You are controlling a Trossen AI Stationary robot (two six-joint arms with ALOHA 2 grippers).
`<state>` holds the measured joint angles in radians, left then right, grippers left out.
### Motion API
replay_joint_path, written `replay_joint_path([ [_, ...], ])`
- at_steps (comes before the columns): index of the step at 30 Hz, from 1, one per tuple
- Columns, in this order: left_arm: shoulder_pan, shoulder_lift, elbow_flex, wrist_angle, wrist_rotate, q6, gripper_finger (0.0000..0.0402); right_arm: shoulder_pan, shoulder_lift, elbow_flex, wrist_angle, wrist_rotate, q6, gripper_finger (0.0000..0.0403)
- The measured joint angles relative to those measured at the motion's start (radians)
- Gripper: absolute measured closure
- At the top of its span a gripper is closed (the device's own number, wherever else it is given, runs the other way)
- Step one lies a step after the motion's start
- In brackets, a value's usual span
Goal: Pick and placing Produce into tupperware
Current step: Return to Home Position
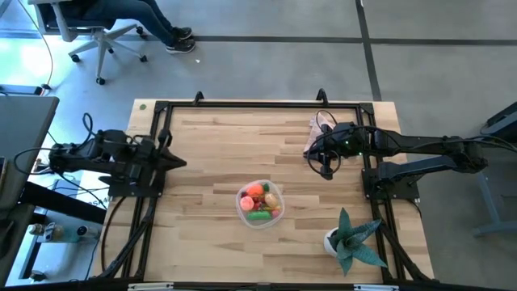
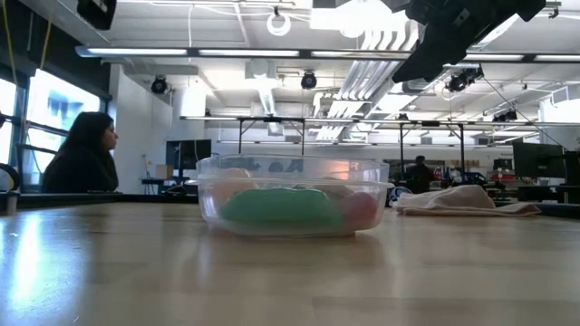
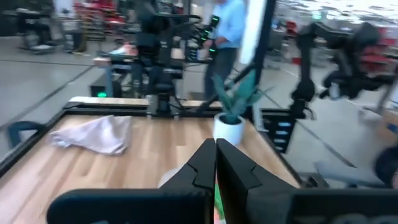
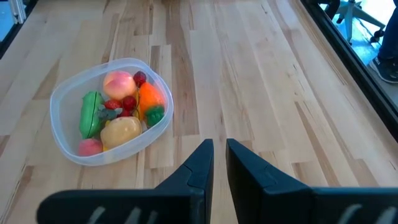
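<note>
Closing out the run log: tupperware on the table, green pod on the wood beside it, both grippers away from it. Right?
No. The green pod lies inside the tupperware, not on the wood beside it; the right wrist view shows it. The rest holds.

Low view: produce (image 2: 272,206) shows only as green and reddish blurs through the tupperware (image 2: 299,168) wall. Left wrist view: left tool (image 3: 216,149) covers almost all of the tupperware; a pale sliver of rim shows.
</note>
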<state>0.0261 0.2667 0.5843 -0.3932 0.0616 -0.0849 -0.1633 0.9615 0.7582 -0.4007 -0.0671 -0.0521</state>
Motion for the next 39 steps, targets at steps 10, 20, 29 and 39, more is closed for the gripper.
replay_joint_path([
  [10,0.000,-0.042,-0.118,0.008,-0.165,0.006,0.0397,0.000,0.000,0.000,0.000,0.000,0.000,0.0371],
  [20,0.000,-0.107,-0.135,0.096,-0.148,0.063,0.0397,0.000,0.000,0.000,0.000,0.000,0.000,0.0371],
  [29,0.000,-0.225,-0.141,0.080,-0.123,0.032,0.0397,0.000,0.000,0.000,0.000,0.000,0.000,0.0371],
  [39,0.000,-0.225,-0.331,0.253,-0.095,0.049,0.0396,0.000,0.000,0.000,0.000,0.000,0.000,0.0371],
])
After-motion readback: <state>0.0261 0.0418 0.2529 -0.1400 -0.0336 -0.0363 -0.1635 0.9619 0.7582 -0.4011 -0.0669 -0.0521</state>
